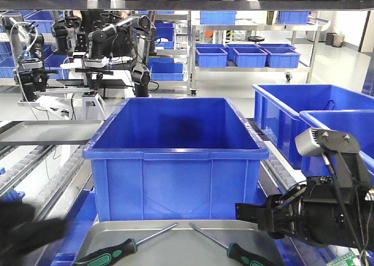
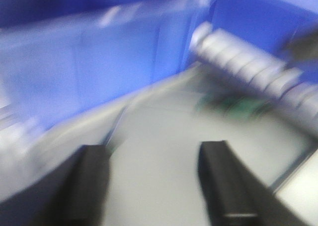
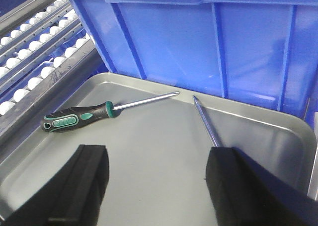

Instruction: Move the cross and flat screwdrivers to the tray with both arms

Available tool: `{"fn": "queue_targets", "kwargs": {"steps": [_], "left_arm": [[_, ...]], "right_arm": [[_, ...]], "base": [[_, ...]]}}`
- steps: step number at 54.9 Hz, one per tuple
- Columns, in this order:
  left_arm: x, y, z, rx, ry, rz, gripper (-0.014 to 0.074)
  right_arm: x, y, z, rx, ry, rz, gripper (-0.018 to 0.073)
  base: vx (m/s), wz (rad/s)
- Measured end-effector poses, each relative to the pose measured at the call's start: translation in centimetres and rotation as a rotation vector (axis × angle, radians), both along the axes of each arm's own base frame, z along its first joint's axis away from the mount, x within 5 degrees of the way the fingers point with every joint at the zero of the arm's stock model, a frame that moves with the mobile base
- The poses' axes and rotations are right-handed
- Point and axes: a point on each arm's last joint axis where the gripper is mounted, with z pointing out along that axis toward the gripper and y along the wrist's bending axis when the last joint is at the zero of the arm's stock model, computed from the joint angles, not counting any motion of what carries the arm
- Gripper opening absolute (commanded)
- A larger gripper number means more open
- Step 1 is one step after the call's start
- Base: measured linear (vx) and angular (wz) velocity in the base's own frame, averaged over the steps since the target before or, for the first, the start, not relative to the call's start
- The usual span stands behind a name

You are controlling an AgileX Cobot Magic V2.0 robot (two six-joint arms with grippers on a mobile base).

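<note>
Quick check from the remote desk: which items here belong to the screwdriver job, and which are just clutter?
Job items:
left screwdriver
right screwdriver
grey tray, holding both
left gripper and right gripper, both open

Clutter:
blue crate behind the tray
roller conveyor

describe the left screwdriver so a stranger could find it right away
Start at the big blue crate; the grey tray lies right before it. Two screwdrivers lie in the tray: the left screwdriver shows its whole black-and-green handle, unlike the other screwdriver.

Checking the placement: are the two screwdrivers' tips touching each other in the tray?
Apart. The right wrist view shows bare tray floor between the left screwdriver's tip and the right screwdriver's tip near the rear rim.
</note>
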Motion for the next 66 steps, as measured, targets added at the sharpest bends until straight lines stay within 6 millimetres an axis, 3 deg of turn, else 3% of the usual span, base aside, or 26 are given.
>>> {"fn": "queue_targets", "kwargs": {"steps": [11,24,33,66], "left_arm": [[-3.9,3.9,-4.8,-0.019,-0.194,0.269,-0.0007],[-8.1,6.5,-12.2,-0.069,-0.425,0.463,-0.0007],[-9.4,6.9,-17.2,-0.061,-0.429,0.515,-0.0007],[-9.6,6.9,-17.9,-0.047,-0.388,0.517,-0.0006]], "right_arm": [[0.0,0.0,0.0,-0.001,0.005,0.005,0.0502],[-0.1,0.0,-0.1,-0.002,0.011,0.01,0.0502],[-0.1,0.0,-0.1,-0.002,0.011,0.01,0.0502],[-0.2,0.1,-0.1,-0.002,0.017,0.015,0.0502]], "base": [[0.0,0.0],[0.0,0.0],[0.0,0.0],[0.0,0.0]]}}
